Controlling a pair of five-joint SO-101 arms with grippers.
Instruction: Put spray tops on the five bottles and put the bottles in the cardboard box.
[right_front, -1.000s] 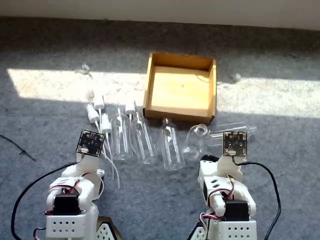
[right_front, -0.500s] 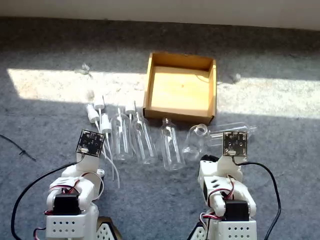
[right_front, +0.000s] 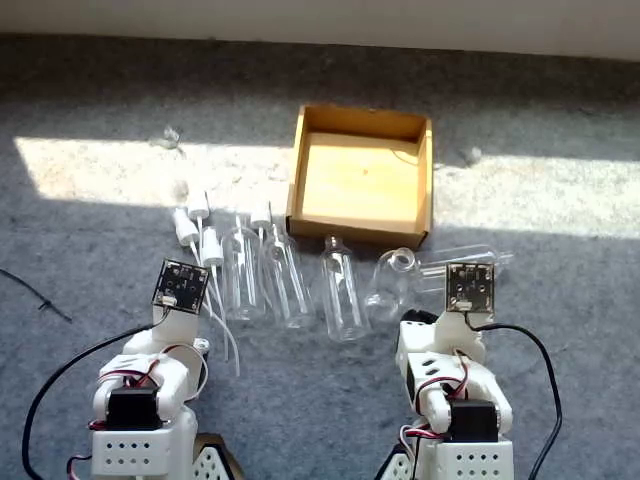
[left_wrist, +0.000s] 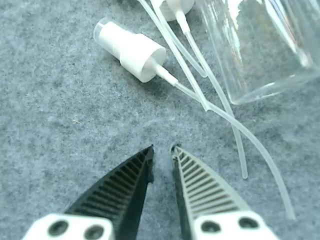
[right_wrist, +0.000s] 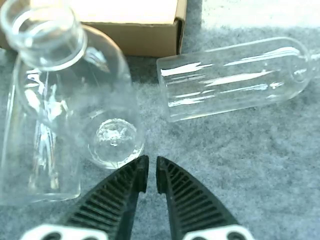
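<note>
Several clear bottles (right_front: 340, 290) lie on the grey carpet just in front of the cardboard box (right_front: 298, 170). White spray tops (right_front: 196, 226) with thin tubes lie to their left. My left gripper (left_wrist: 161, 152) is part open and empty, its tips a short way from one white spray top (left_wrist: 131, 49) and its tube. My right gripper (right_wrist: 151, 163) is shut and empty, its tips beside the base of an upright bottle (right_wrist: 75, 85). Another bottle (right_wrist: 235, 75) lies on its side just beyond, near the box (right_wrist: 125, 35).
The box (right_front: 360, 175) is open and holds nothing. A black cable (right_front: 35, 295) trails at the far left. Small clear scraps (right_front: 168, 135) lie on the sunlit carpet behind the tops. Both arm bases (right_front: 150, 420) stand at the near edge.
</note>
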